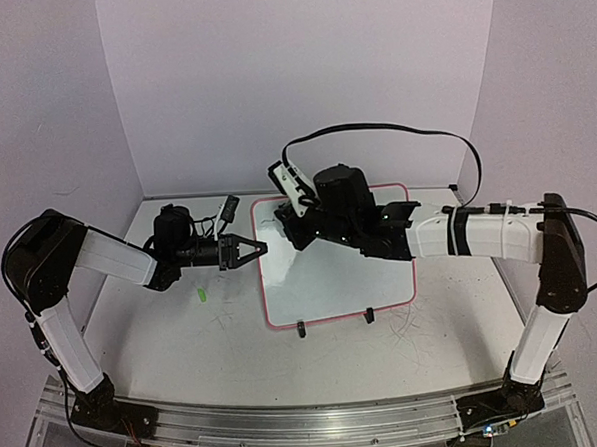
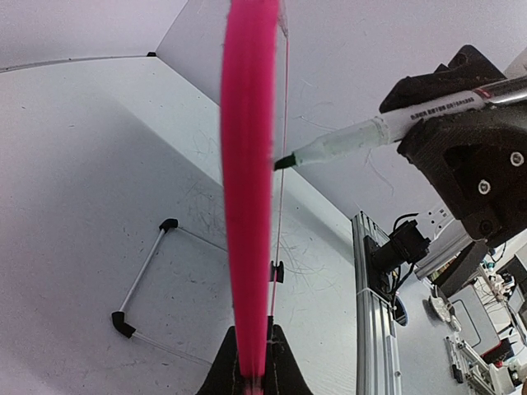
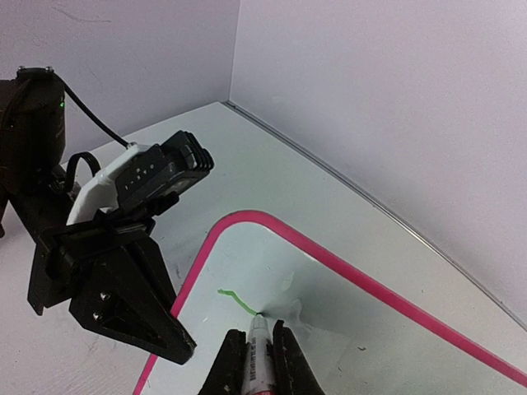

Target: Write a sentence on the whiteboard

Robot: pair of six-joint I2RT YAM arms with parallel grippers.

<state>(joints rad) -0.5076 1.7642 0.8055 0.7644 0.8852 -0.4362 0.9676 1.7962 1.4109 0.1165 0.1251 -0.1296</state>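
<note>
R pincer (image 3: 257, 336) w/ marker (image 2: 395, 126) tip on whiteboard (image 1: 351, 271)

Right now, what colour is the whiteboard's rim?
The whiteboard rim is bright pink, clearest in the left wrist view.

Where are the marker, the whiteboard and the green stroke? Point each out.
marker (image 3: 257, 358): right wrist view, middle of its barrel.
whiteboard (image 3: 370, 284): right wrist view, pink rim.
green stroke (image 3: 235, 298): right wrist view, middle of the line.
</note>
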